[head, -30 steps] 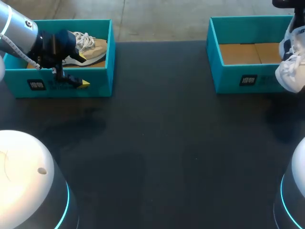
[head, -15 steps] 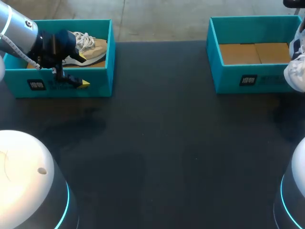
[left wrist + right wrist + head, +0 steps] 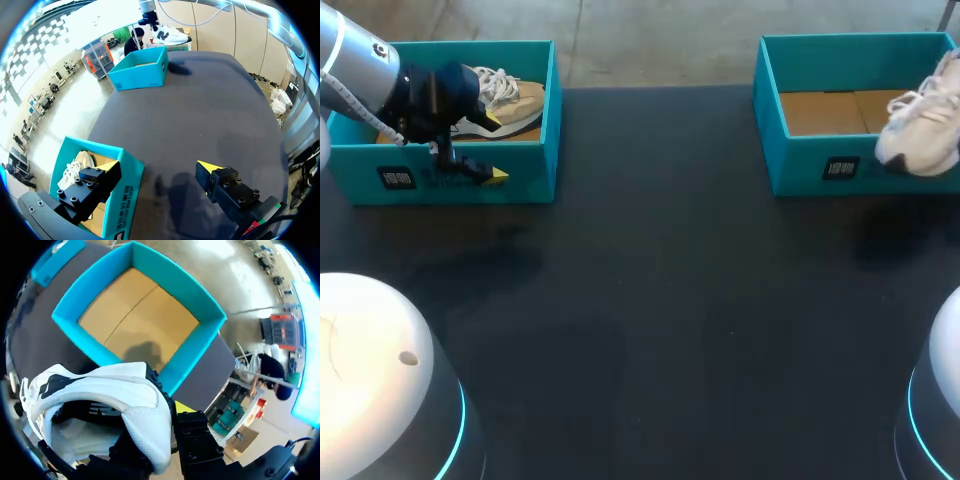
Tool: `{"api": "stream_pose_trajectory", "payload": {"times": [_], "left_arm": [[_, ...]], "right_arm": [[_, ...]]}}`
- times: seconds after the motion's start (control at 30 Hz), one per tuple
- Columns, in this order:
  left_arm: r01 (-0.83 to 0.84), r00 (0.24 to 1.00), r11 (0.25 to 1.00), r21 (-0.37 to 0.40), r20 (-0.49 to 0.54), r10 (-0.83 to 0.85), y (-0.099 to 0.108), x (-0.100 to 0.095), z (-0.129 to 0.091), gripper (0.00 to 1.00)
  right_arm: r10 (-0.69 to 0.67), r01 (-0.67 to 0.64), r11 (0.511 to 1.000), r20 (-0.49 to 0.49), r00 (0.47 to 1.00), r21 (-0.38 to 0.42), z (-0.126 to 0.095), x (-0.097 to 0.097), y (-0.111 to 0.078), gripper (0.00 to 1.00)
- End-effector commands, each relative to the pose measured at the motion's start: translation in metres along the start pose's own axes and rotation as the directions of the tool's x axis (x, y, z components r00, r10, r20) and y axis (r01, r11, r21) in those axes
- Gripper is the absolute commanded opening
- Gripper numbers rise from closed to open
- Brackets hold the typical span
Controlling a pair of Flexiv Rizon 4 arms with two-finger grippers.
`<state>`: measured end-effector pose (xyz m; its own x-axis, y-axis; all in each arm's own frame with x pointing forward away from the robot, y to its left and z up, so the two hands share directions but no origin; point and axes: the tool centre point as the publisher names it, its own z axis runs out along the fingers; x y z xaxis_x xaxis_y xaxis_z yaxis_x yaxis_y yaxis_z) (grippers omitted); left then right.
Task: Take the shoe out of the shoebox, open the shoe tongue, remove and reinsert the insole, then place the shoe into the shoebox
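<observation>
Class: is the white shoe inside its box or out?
Out: the right tool holds the white shoe up; the box shows only bare cardboard.

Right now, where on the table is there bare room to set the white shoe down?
The black table between and in front of the two boxes is bare. The floor of the right box is bare too. The left box is crowded: a tan shoe lies in it and the left gripper straddles its front wall.

Robot lab, black table (image 3: 670, 300), left arm (image 3: 350, 55)
</observation>
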<state>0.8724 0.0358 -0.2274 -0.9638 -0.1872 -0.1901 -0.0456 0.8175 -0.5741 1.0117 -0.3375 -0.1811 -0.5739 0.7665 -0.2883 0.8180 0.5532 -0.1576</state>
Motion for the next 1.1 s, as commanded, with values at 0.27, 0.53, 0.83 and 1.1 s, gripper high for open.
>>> {"api": "stream_pose_trajectory", "payload": {"times": [0.27,0.53,0.83,1.1], "left_arm": [[0.000,1.000,1.000,-0.004,0.000,0.000,0.000,0.000,0.000,1.00],[0.000,1.000,1.000,-0.004,0.000,0.000,0.000,0.000,0.000,1.00],[0.000,1.000,1.000,-0.004,0.000,0.000,0.000,0.000,0.000,1.00],[0.000,1.000,1.000,-0.004,0.000,0.000,0.000,0.000,0.000,1.00]], "right_arm": [[0.722,-0.708,0.683,-0.018,0.691,0.181,0.000,0.003,-0.008,0.00],[0.766,-0.758,0.636,-0.005,0.642,0.145,-0.002,0.000,-0.015,0.00],[0.766,-0.758,0.636,-0.005,0.642,0.145,-0.002,0.000,-0.015,0.00],[0.773,-0.768,0.629,0.006,0.634,0.119,0.007,-0.002,-0.012,0.00]]}}
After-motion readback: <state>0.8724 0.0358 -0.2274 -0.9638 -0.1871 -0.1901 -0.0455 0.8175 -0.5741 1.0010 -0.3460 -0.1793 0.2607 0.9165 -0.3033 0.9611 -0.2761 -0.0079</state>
